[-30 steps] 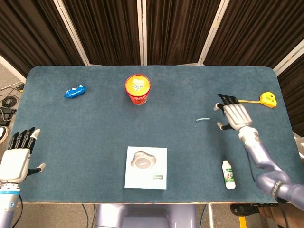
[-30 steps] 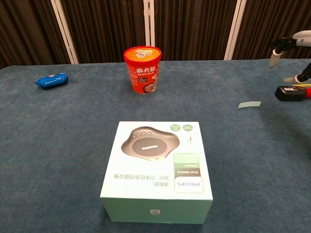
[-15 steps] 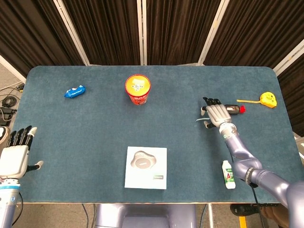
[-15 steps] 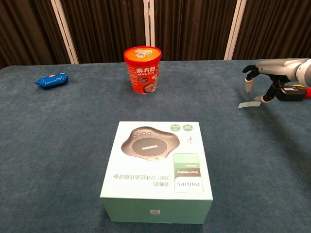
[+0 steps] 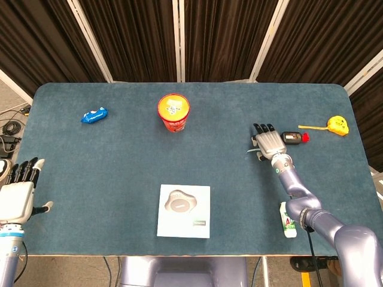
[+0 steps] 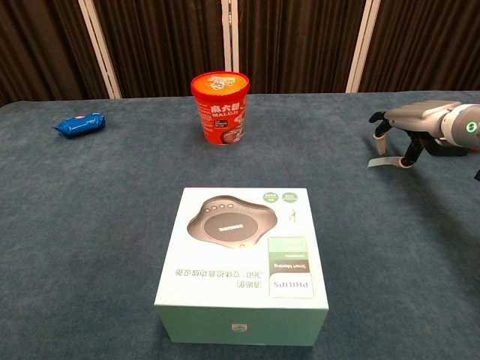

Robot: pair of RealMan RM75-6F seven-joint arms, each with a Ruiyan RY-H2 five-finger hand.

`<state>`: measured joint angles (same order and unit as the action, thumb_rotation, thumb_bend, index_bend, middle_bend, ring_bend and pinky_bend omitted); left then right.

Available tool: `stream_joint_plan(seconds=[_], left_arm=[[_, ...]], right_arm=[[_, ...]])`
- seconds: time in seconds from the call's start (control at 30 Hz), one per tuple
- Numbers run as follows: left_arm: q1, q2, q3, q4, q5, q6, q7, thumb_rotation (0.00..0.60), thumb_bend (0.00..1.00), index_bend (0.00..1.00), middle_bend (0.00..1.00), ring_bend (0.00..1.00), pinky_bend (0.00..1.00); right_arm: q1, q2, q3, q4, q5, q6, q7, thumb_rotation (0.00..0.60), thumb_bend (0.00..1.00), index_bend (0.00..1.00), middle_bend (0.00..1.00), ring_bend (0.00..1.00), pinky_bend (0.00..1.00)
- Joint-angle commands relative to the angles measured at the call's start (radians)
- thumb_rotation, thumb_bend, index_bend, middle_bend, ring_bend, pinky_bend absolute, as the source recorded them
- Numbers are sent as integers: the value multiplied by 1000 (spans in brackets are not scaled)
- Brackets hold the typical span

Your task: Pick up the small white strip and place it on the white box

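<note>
The small white strip (image 6: 382, 162) lies flat on the blue cloth at the right; in the head view only its left end (image 5: 249, 151) shows beside my right hand. My right hand (image 6: 410, 127) (image 5: 268, 143) hovers palm-down over the strip with its fingers spread and pointing down on either side of it, holding nothing. One fingertip (image 6: 406, 160) stands at the strip's right end. The white box (image 5: 184, 210) (image 6: 244, 262), printed with a grey device, sits near the front middle. My left hand (image 5: 17, 195) rests open at the far left edge, away from everything.
A red noodle cup (image 5: 173, 112) (image 6: 220, 106) stands at the back middle and a blue packet (image 5: 94, 115) (image 6: 78, 124) at the back left. Right of my right hand lie a black device (image 5: 292, 137) and a yellow tape measure (image 5: 337, 125). A small white bottle (image 5: 287, 220) lies beside my right forearm.
My right hand has moved left from near the tape measure and come down over the strip. The black device it hid now shows. The left hand has drifted slightly outward.
</note>
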<state>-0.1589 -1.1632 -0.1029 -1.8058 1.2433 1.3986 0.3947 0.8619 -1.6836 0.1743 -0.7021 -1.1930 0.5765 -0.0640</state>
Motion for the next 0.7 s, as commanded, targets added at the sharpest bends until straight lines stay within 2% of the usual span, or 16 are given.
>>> stream_joint_plan(seconds=[0.03,0.33,0.47,0.63,0.7], left_arm=[[-1,-1,1,3,-1,2,2,600,0,0,0,0,0],[-5,-4,-2,11,-13,2,-1,600,0,0,0,0,0],[-8,-4,-1,14,-16,0,-3,600,0,0,0,0,0],[-10,-4,1,15,-18,-2,-5,600,0,0,0,0,0],[-10,-2,3,12,-14,-1,-7,600,0,0,0,0,0]], right_arm=[[2,-17,-8,31,-14,-3,13,600,323,502,0,0,0],[1,-58,-17,113,-46,-14,80,600,357,552,0,0,0],[3,-74,-16,143,-59,-16,118,600,422,593,0,0,0],[3,-69,-14,143,-79,5,154,600,440,645,0,0,0],[-1,-46,-17,112,-98,31,171,600,442,650,0,0,0]])
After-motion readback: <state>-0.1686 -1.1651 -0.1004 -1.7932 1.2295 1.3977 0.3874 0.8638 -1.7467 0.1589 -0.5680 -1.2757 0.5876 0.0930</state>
